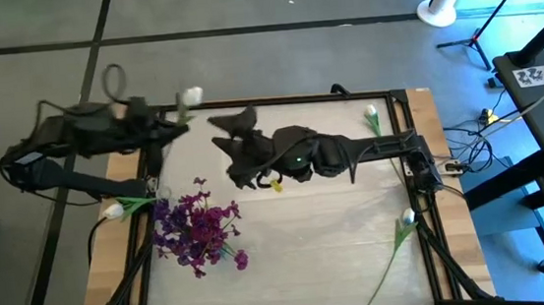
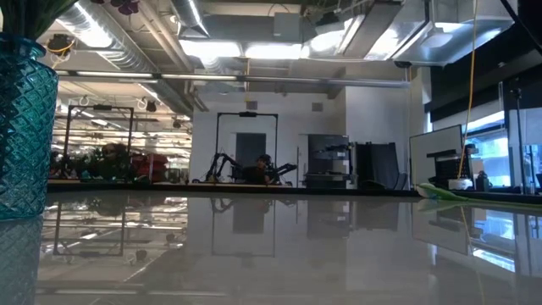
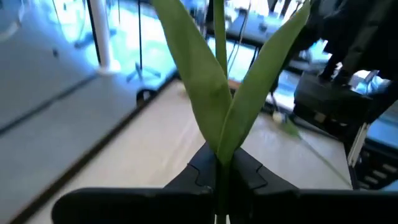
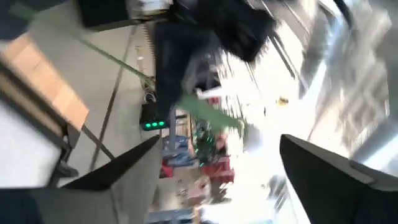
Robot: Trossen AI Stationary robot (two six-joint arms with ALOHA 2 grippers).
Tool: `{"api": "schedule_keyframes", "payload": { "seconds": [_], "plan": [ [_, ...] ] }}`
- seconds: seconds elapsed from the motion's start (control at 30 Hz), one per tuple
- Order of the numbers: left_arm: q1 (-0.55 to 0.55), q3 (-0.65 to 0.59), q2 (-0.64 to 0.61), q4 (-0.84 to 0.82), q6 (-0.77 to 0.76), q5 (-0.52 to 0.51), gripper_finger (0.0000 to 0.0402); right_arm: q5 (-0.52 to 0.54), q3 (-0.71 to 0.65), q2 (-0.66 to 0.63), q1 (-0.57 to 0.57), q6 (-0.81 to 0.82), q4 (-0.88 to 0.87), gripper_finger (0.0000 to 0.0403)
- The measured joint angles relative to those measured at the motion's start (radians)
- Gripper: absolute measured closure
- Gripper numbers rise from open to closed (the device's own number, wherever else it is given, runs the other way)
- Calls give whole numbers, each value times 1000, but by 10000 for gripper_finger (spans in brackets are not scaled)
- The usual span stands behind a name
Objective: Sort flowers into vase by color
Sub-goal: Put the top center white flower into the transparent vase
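My left gripper (image 1: 169,125) is over the table's far left corner, shut on a white-budded flower (image 1: 189,97). In the left wrist view, its green leaves (image 3: 217,93) fan out past the fingers. My right gripper (image 1: 235,126) hangs open over the far middle of the table and touches nothing; its fingers (image 4: 124,168) stand wide apart. A bunch of purple-magenta blooms (image 1: 198,228) stands in the teal glass vase (image 2: 21,127) at the near left. One white flower (image 1: 114,212) leans out over the left edge. Two more (image 1: 373,117) (image 1: 406,220) lie along the right edge. My left gripper pinches the white flower's green stem (image 3: 219,167) between its two fingers, just below where the leaves fork. The stem runs on along the fingers and past them. The bud (image 1: 191,96) sticks out beyond the fingertips toward the far edge. No part of the flower shows resting on the table.
A dark frame rail (image 1: 277,101) runs around the table. A long green stem (image 1: 382,276) trails from the near right flower toward the near edge. A small yellow thing (image 1: 275,184) is on my right arm. The pale tabletop (image 1: 310,248) is bare in the near middle.
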Motion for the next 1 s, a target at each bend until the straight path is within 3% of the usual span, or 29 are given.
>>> {"api": "schedule_keyframes", "payload": {
  "seconds": [0.13,0.23,0.4,0.7,0.87,1.0],
  "plan": [
    [0,0,-93,35,78,17,397,55,0,-15,17,257,7,53],
    [0,0,-165,32,130,92,398,92,0,-16,40,453,7,50],
    [0,-35,-277,58,181,213,396,200,0,-13,95,635,-4,57],
    [0,-439,-573,404,234,291,395,496,0,-8,179,846,-1,61],
    [0,-623,-696,493,217,283,395,635,0,-8,235,1007,-1,61],
    [0,-738,-796,519,171,248,395,731,0,-8,274,1029,-3,61]
  ]
}}
